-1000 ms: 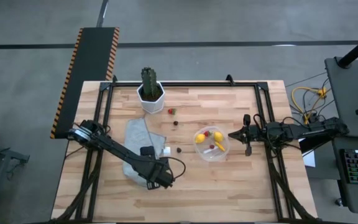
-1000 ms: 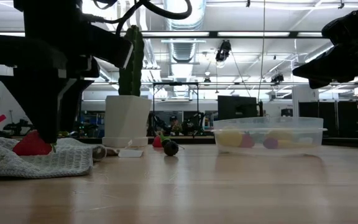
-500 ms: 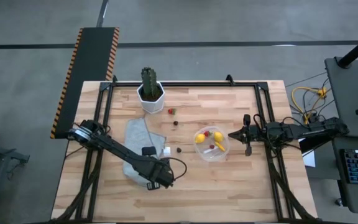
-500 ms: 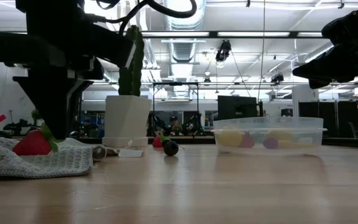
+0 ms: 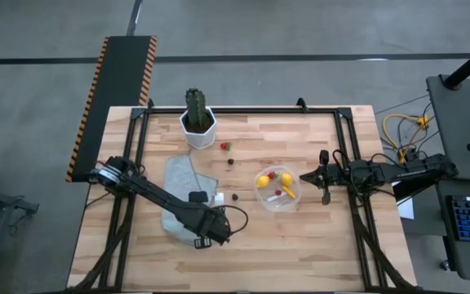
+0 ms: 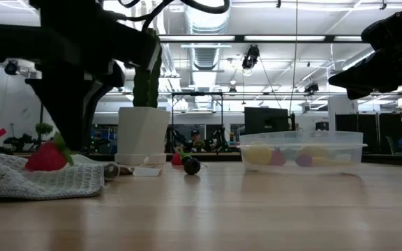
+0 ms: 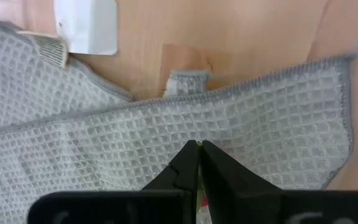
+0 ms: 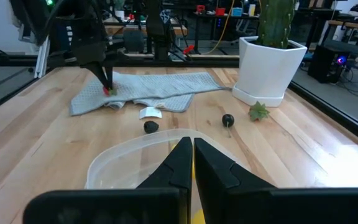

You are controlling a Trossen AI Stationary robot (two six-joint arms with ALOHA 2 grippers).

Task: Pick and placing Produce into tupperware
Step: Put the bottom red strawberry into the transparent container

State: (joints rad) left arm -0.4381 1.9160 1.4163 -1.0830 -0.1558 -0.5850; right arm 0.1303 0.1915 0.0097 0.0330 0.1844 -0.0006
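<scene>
My left gripper (image 5: 203,240) stands over the near end of the grey waffle cloth (image 5: 183,200), shut on a red berry (image 6: 47,157) with a green leafy top. The round clear tupperware (image 5: 277,189) sits right of centre and holds two yellow lemon-like balls (image 5: 263,180) and some red pieces. My right gripper (image 5: 303,175) hovers shut above the tub's right rim (image 8: 143,152), touching nothing. A dark berry (image 5: 235,196) lies on the bare wood beside the tub. Another dark berry (image 5: 231,162) and a red one (image 5: 225,146) lie farther back. My left gripper pinches the red berry's green leafy top (image 7: 198,182) between its two shut fingers, which come from above pointing down. The red body (image 8: 109,91) hangs below the fingers at the level of the cloth. Whether its underside rests on the cloth, I cannot tell.
A green cactus in a white pot (image 5: 197,121) stands at the far edge, left of centre. A flat white tag (image 5: 218,198) lies at the cloth's right edge. Bare wood stretches along the near side between cloth and tub.
My left gripper has shut on the red berry's green top over the cloth. The berry has shifted a little toward the tub and risen slightly in the low view. My right arm has kept still.
</scene>
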